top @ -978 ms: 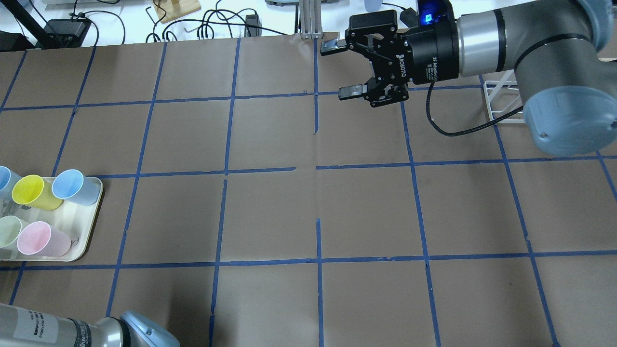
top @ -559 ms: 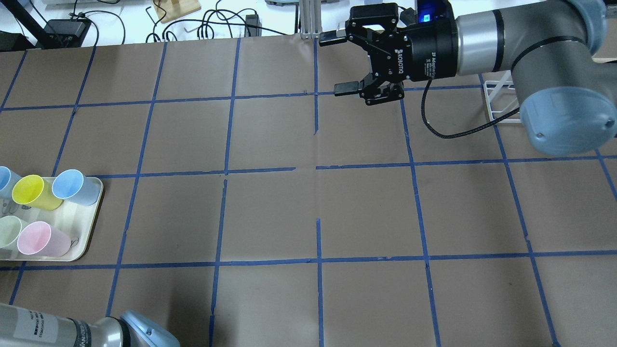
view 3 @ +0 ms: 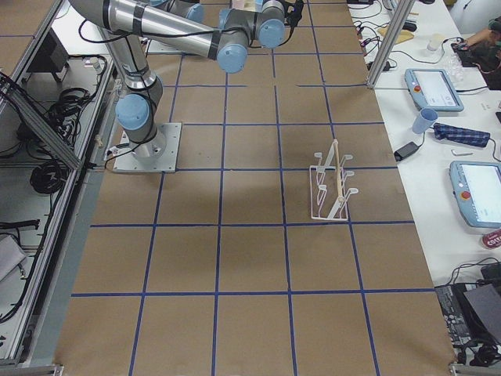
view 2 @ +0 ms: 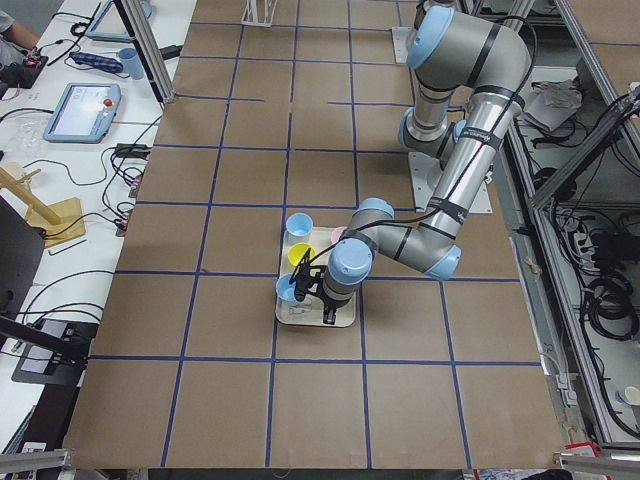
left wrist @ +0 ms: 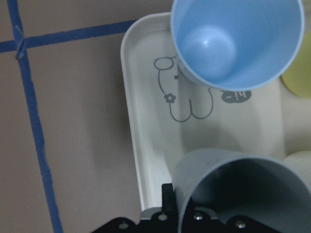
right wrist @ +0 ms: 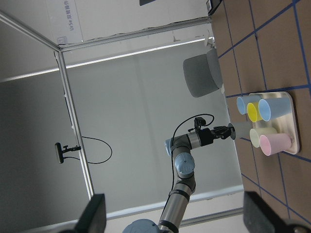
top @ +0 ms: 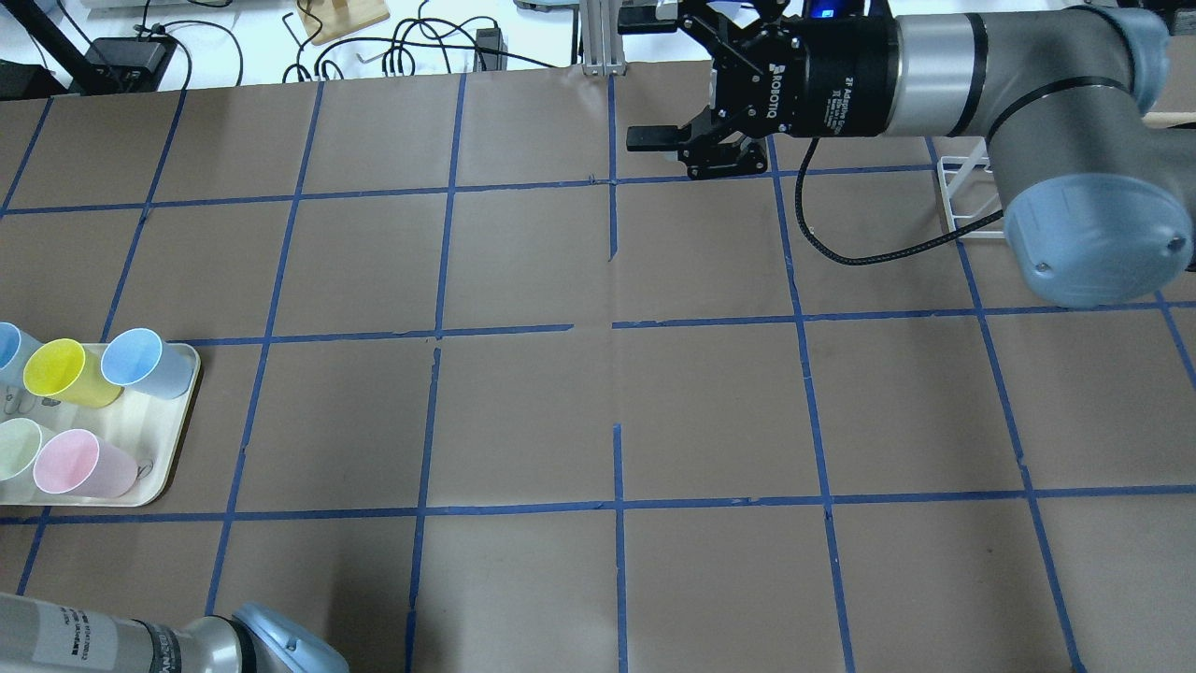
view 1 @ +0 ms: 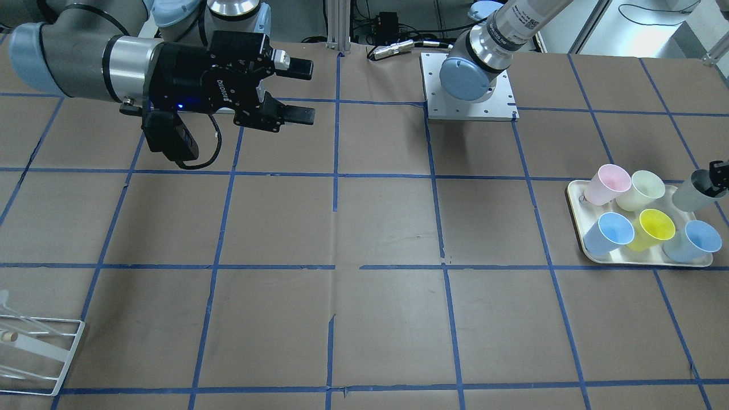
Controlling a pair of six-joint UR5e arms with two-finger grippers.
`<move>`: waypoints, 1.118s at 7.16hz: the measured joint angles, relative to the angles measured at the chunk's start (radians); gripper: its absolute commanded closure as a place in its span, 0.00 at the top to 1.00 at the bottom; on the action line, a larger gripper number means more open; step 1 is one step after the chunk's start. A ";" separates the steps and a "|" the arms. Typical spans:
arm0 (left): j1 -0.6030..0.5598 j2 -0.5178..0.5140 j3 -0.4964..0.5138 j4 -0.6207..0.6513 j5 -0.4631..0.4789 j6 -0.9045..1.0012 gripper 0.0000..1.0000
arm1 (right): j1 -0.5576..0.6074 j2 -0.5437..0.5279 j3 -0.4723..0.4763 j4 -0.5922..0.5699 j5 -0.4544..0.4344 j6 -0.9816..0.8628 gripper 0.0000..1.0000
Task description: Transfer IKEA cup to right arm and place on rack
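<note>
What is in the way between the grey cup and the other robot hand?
The pink and pale green cups. The left gripper holds the cup by the tray, the right gripper is open across the table, and those two cups and bare table show between them. Nothing blocks the rack.

Right tool point(top: 635, 78) body: you can read "ROBOTIQ" in white, with "2F Adaptive" beside it; the remainder blurs.
Tray point(left wrist: 127, 97) floor: your left wrist view shows a printed speech bubble reading "hi!~", upside down.
Left arm sticker point(top: 67, 636): print too small for you.
</note>
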 measured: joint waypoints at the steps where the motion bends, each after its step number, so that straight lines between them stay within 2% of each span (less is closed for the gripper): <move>1: -0.014 0.023 0.057 -0.113 0.000 0.000 0.00 | 0.000 0.000 0.000 0.000 0.016 0.000 1.00; 3: -0.076 0.093 0.178 -0.392 -0.013 -0.007 0.00 | 0.000 0.001 0.001 0.001 0.021 0.003 1.00; 4: -0.109 0.123 0.227 -0.527 -0.062 -0.013 0.00 | 0.000 0.001 0.000 0.001 0.021 0.013 1.00; 6: -0.164 0.165 0.263 -0.783 -0.219 -0.029 0.00 | -0.002 0.003 -0.002 -0.002 0.022 0.053 1.00; 8: -0.215 0.167 0.259 -1.058 -0.392 -0.068 0.00 | -0.006 0.013 -0.003 -0.003 0.023 0.068 1.00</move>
